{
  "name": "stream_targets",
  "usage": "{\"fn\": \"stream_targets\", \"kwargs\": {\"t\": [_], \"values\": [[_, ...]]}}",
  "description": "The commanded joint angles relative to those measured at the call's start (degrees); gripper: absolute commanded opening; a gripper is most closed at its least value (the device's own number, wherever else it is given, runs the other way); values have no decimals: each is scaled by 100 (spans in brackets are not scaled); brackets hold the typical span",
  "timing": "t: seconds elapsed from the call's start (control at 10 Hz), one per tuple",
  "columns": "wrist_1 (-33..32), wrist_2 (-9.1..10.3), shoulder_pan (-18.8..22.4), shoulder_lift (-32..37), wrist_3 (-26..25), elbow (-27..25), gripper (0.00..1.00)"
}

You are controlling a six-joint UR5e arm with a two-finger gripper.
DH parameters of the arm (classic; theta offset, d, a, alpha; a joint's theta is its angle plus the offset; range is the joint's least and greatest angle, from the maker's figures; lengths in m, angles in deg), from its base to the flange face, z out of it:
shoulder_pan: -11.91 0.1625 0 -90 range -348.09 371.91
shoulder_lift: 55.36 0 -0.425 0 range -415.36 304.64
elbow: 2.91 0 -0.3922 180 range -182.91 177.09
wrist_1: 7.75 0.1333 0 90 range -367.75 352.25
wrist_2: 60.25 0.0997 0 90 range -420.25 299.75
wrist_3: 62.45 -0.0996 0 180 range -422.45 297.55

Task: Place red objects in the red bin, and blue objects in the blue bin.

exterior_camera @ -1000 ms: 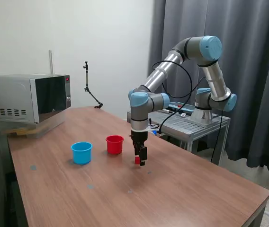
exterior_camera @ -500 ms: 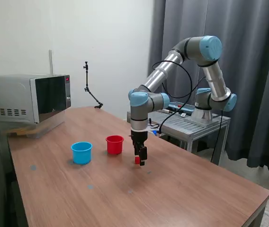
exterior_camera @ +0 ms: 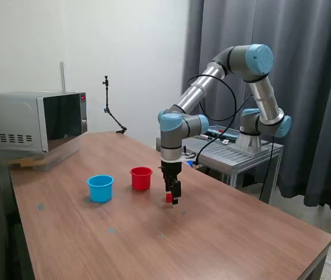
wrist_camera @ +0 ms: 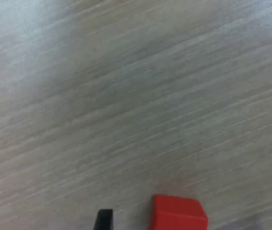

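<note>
Microwave [exterior_camera: 34, 121] at table [exterior_camera: 224, 233] far end, thin stand [exterior_camera: 112, 114], prob. metal cart [exterior_camera: 235, 153], grey curtain [exterior_camera: 305, 70].

The table [exterior_camera: 224, 233] looks like brown wood or wood-look laminate with a fine straight grain, smooth, with a soft sheen in the wrist view. The red cube [wrist_camera: 179, 214] is a solid, smooth, matt red with crisp edges. The red cup [exterior_camera: 141, 178] and the light blue cup [exterior_camera: 100, 188] look like smooth plastic with a slight gloss. The microwave [exterior_camera: 31, 119] has a brushed metal case and a dark glossy door. The UR5e arm [exterior_camera: 203, 84] has silvery metal tubes and smooth light blue plastic joint caps. The gripper [exterior_camera: 173, 198] is matt black. The curtain [exterior_camera: 305, 70] is dark grey cloth in folds.
</note>
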Motion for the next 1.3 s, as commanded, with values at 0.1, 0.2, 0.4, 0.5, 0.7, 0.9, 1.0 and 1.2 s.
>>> {"fn": "stream_targets", "kwargs": {"t": [0.1, 0.2, 0.4, 0.5, 0.7, 0.9, 1.0, 1.2], "values": [[0, -4, 0, 0, 0, -2, 100], [0, -4, 0, 0, 9, -2, 100], [0, -4, 0, 0, 0, -45, 100], [9, -4, 0, 0, 0, -54, 100], [9, -4, 9, 0, 0, -72, 100], [9, -4, 9, 9, 9, -72, 100], [9, -13, 9, 9, 9, -72, 100], [9, -30, 9, 26, 0, -81, 100]]}}
